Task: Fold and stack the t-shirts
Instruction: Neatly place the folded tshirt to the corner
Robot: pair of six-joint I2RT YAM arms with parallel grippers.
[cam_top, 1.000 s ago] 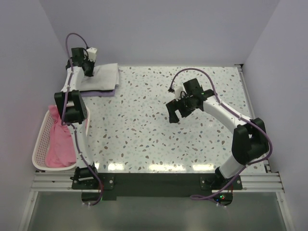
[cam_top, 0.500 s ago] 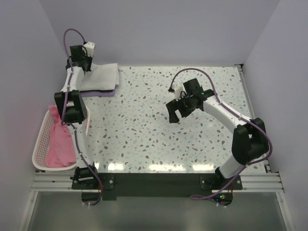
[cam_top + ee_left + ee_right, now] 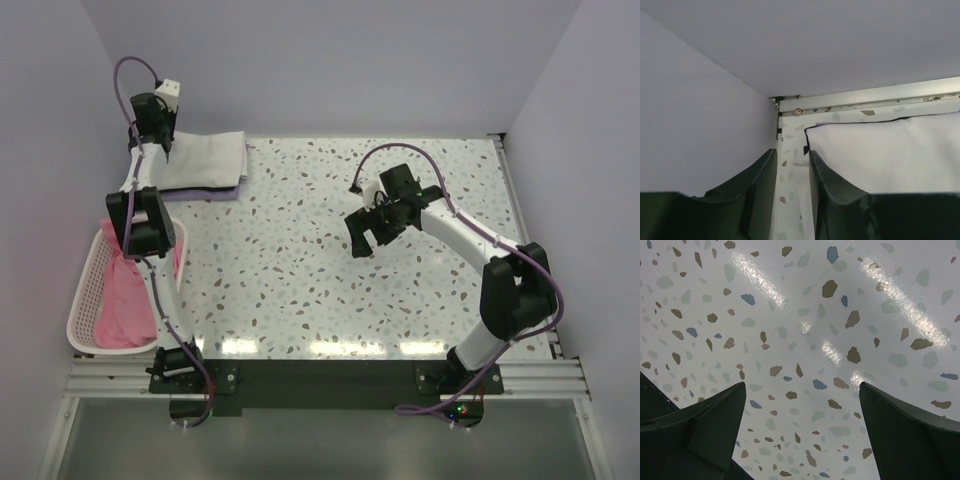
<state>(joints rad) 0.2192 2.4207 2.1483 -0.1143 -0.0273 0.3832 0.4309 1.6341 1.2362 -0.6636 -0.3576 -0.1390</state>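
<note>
Since both wrist views look down past my own fingers, I take the edges from them first.

Left end effector (image 3: 791,153): at the far-left corner of the counter (image 3: 300,280), fingers parted by a narrow gap, nothing between them; speckled counter shows through the gap. The left wall (image 3: 695,125) is just beside my left finger, and the metal rail (image 3: 865,97) along the far edge lies just beyond the fingertips. Little open room on that side or ahead; the open side is to the right and back toward the bases.

White t-shirt (image 3: 880,160): folded flat, its far-left corner just beside my right finger, apart from it. From above it lies on top of a lavender t-shirt (image 3: 212,193), whose edge shows along the near side. The stack sits against the far edge, at the left.

Right end effector (image 3: 802,385): jaws spread wide, holding nothing, hovering over bare counter right of centre. Open surface on all sides of it; the stack is well apart, to the left.

Basket (image 3: 84,290): pale pink lattice, at the counter's left edge near my left base, beside the left arm's lower link. A pink t-shirt (image 3: 125,300) lies bunched in it, unfolded.
</note>
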